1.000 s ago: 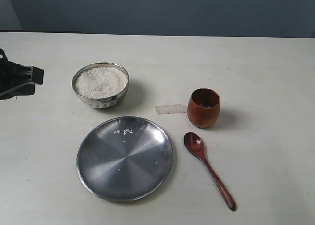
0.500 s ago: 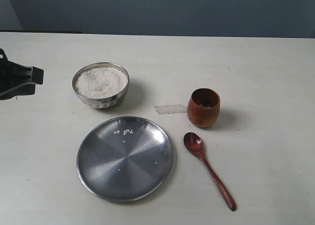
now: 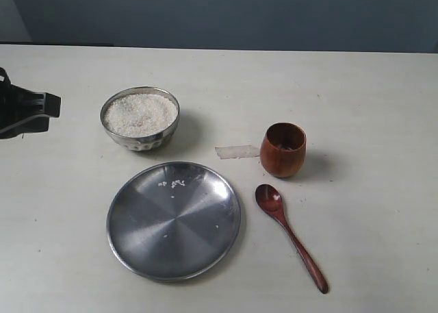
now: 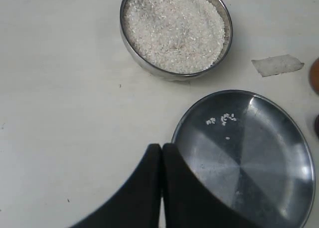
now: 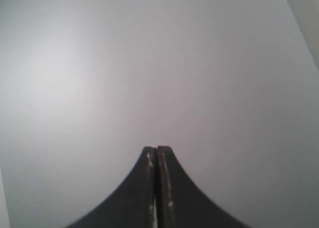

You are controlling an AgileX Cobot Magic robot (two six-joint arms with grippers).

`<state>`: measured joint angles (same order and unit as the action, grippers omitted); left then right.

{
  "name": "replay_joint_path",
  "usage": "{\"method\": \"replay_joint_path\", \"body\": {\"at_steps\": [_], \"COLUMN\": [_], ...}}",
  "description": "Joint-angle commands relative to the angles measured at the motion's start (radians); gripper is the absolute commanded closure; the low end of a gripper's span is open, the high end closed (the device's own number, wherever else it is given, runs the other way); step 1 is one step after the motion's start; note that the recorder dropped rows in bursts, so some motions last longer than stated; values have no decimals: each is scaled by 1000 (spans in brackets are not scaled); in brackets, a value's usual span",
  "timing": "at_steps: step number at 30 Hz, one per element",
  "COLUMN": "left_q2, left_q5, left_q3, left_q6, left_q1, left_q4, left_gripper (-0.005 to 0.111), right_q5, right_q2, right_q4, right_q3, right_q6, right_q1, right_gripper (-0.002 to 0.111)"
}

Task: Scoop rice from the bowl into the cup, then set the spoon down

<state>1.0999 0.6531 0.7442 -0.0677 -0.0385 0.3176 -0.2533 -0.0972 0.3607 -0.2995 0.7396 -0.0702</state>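
The steel bowl (image 3: 140,118) stands at the back left, filled with white rice (image 3: 140,114); the left wrist view shows the bowl (image 4: 176,31) and rice (image 4: 173,26) too. The brown wooden cup (image 3: 282,149) stands upright at the right. The wooden spoon (image 3: 290,234) lies flat on the table in front of the cup, its oval end toward it. My left gripper (image 3: 27,111) hovers at the left edge, away from everything; its jaws (image 4: 162,147) are shut and empty. My right gripper (image 5: 157,149) is shut, empty, facing a blank surface, and out of the exterior view.
A wide flat steel plate (image 3: 130,217) with a few stray grains lies in front of the bowl, also seen as the plate (image 4: 279,138) by the left wrist. A strip of tape (image 3: 237,151) is stuck to the table left of the cup.
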Motion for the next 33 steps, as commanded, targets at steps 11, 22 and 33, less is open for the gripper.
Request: {"method": "replay_joint_path", "body": {"at_steps": [11, 22, 33], "left_q2": [0, 0, 0], "left_q5": [-9, -9, -9], "left_q3": [6, 6, 6], "left_q6": [-3, -3, -3], "left_q1": [-3, -3, -3], "left_q4": [1, 1, 1], "left_gripper": [106, 106, 106], "right_q5": [328, 537, 709], "right_q2": [-458, -748, -939], "right_q4": [375, 364, 347], "right_q3": [-156, -156, -156], "right_q6": [64, -77, -95], "right_q1": [401, 717, 861], "right_gripper": [109, 109, 109]}}
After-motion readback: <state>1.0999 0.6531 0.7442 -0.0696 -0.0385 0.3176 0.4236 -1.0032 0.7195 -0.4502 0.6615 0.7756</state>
